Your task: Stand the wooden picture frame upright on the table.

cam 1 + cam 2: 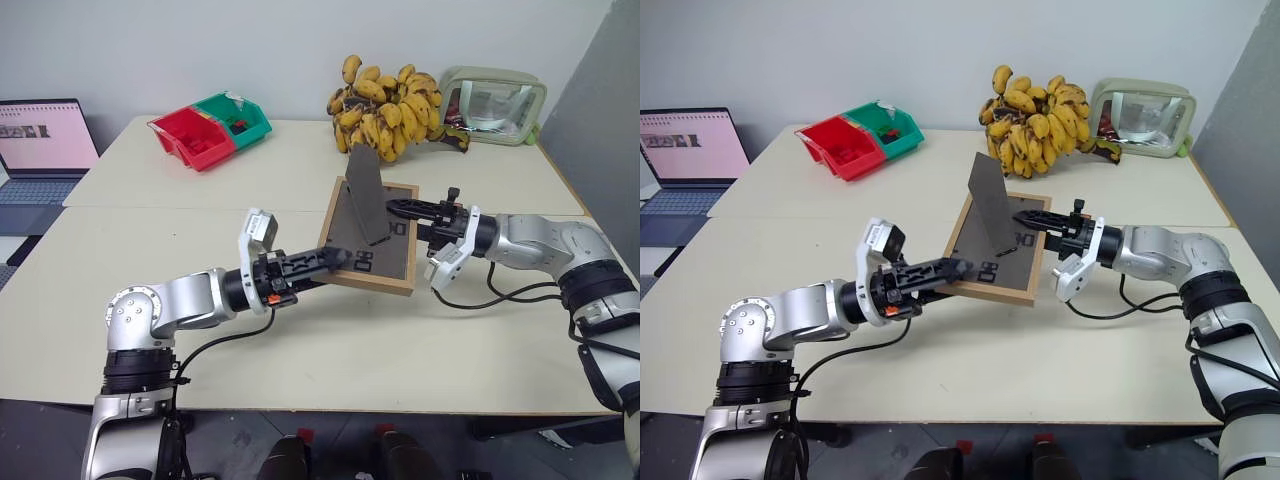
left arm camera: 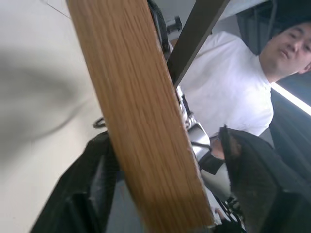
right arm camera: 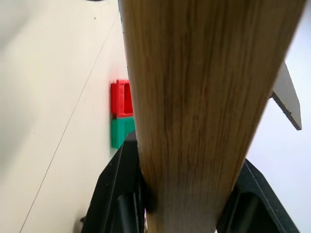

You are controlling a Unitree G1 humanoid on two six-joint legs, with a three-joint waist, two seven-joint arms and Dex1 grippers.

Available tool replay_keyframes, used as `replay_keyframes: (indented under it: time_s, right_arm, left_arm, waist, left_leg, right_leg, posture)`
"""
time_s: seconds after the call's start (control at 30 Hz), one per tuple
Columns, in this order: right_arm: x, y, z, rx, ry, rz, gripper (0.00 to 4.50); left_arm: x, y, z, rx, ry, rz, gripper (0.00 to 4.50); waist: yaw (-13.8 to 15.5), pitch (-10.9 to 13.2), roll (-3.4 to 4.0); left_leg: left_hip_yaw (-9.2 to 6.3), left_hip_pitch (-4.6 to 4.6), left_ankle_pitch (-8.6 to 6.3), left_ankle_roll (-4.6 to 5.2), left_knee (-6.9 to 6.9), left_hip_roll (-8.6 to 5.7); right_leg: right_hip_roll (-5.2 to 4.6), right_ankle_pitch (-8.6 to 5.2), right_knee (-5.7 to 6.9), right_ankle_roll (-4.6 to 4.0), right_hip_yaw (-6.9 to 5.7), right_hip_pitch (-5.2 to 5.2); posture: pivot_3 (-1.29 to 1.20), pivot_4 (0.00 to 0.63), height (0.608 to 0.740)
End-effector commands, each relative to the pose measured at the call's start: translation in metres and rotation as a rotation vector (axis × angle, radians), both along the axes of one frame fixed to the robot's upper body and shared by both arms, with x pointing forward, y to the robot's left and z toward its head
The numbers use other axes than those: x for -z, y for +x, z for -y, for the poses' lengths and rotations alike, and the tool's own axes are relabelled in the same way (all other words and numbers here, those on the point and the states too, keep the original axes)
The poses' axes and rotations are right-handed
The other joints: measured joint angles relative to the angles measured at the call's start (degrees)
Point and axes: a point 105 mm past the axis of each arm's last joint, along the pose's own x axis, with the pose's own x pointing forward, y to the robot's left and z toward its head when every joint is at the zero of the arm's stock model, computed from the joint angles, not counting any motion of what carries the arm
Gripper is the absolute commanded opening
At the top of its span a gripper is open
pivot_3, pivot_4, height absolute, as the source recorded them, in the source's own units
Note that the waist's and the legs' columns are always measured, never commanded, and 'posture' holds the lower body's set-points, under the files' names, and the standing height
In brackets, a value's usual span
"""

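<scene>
The wooden picture frame [image 1: 345, 238] is lifted at a tilt over the table [image 1: 200, 240], its dark grey back up and its stand [image 1: 365, 195] sticking upward. My right gripper [image 1: 395, 208] reaches in from the right, shut on the frame's right edge; in the right wrist view both fingers [image 3: 116, 194] press the wooden rim [image 3: 194, 97]. At the frame's near left corner my left gripper [image 1: 335, 258] is open. In the left wrist view the rim [image 2: 141, 121] runs between its fingers [image 2: 262, 179], with a gap on one side. The picture side is hidden.
A bunch of bananas [image 1: 390, 105] and a clear pouch with green edging [image 1: 493, 105] lie at the back right. Red [image 1: 195, 140] and green [image 1: 240, 115] bins sit at the back left, a laptop [image 1: 40, 145] beyond the left edge. A person in a white shirt [image 2: 233, 97] is nearby.
</scene>
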Motion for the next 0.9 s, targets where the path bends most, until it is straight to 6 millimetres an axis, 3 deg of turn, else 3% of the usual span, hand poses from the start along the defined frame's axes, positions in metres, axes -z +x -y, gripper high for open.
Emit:
replay_keyframes:
  time_s: [0.03,0.2,0.33,0.47,0.6,0.7,0.9]
  right_arm:
    - [0.003,0.017,0.022,0.127,0.12,-0.158,1.29]
    - [0.016,0.036,0.022,0.216,0.261,-0.441,1.29]
    - [0.03,0.051,0.009,0.205,0.435,-0.914,1.29]
    - [0.027,0.054,-0.017,0.069,0.584,-1.314,1.29]
    - [0.041,0.044,-0.04,-0.05,0.552,-1.637,1.29]
    - [0.052,0.038,-0.051,-0.082,0.524,-1.773,1.29]
    - [0.078,0.032,-0.068,-0.063,0.487,-1.867,1.29]
  left_arm:
    - [-0.014,0.003,-0.046,-0.182,0.009,0.036,4.48]
    - [-0.012,-0.013,-0.072,-0.385,0.338,0.148,4.5]
    - [-0.013,-0.022,-0.06,-0.443,0.545,0.348,4.5]
    - [0.007,-0.028,-0.054,-0.487,0.738,0.465,4.5]
    - [0.021,-0.037,-0.049,-0.501,0.739,0.475,4.5]
    - [0.033,-0.042,-0.045,-0.482,0.802,0.511,4.5]
    - [0.035,-0.046,-0.047,-0.498,0.846,0.557,4.5]
  waist:
    - [-0.6,0.0,-0.01]
    - [-1.6,0.0,-0.06]
    - [-1.4,0.0,-0.06]
    - [-0.8,0.0,-0.03]
    - [-0.6,0.1,-0.01]
    - [-0.4,0.1,-0.01]
    - [-0.3,0.1,0.0]
  left_leg:
    - [0.01,0.03,0.0,0.0,-0.01,0.01]
    - [0.06,0.05,-0.02,0.03,-0.08,0.14]
    - [0.02,0.18,-0.1,0.19,-0.06,0.09]
    - [0.04,0.48,-0.12,0.22,-0.1,0.11]
    - [0.01,0.45,-0.13,0.24,-0.13,0.11]
    - [0.01,0.44,-0.14,0.25,-0.16,0.11]
    - [0.04,0.42,-0.15,0.26,-0.17,0.08]
  right_leg:
    - [-0.02,0.0,0.04,0.0,0.02,0.01]
    - [-0.18,0.0,0.02,-0.02,0.1,0.0]
    - [-0.19,0.04,0.16,-0.07,0.07,0.09]
    - [-0.15,0.03,0.11,-0.08,0.07,0.39]
    - [-0.12,0.02,0.1,-0.1,0.05,0.35]
    - [-0.12,0.02,0.04,-0.1,0.02,0.35]
    - [0.07,0.02,0.01,-0.1,0.03,0.35]
  posture:
    - [0.0,0.15,0.74]
    - [0.0,0.15,0.74]
    - [0.0,0.15,0.74]
    - [0.0,0.15,0.74]
    - [0.0,0.15,0.74]
    - [0.0,0.15,0.74]
    - [0.0,0.15,0.74]
